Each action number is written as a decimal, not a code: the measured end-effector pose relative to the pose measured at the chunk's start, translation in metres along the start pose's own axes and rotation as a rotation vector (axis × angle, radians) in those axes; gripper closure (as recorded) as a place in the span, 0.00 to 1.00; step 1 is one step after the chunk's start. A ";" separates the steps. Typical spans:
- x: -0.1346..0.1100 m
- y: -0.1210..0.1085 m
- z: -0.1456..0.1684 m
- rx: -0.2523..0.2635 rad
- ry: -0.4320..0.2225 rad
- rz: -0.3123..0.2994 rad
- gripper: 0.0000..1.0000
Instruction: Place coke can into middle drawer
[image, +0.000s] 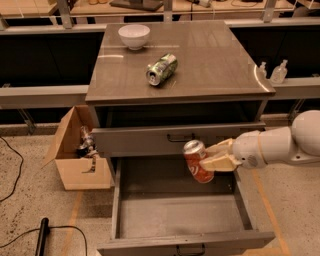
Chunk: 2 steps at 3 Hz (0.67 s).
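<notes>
The coke can (196, 162) is a small red can with white lettering down its side and a silver top. It hangs in the air over the back right part of the open middle drawer (170, 216), just below the front of the closed top drawer (150, 141). The can is tilted, with its silver top leaning up and to the left, and it does not touch the drawer floor.

The gripper (206, 159) reaches in from the right on a white arm (280, 145). Its two pale fingers (218, 163) are closed on the can's right side, one above and one below, so the can is held firmly between them.

The middle drawer is pulled far out, showing a flat grey floor with low side walls and a small dark handle on its front edge.

On the cabinet top (210, 55) a green-and-silver can (161, 69) lies on its side near the middle, and a white bowl (134, 35) stands at the back left. A cardboard box (70, 155) with some items inside sits on the floor to the left of the cabinet.
</notes>
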<state>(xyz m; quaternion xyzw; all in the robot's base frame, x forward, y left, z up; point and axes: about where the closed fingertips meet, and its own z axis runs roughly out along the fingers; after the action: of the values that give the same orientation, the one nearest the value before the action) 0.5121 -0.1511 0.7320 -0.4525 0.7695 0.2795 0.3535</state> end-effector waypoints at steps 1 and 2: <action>0.036 0.004 0.040 -0.034 0.063 -0.018 1.00; 0.078 0.008 0.075 -0.052 0.134 0.002 1.00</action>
<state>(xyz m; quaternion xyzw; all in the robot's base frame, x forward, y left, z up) 0.5003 -0.1304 0.6260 -0.4784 0.7843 0.2688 0.2893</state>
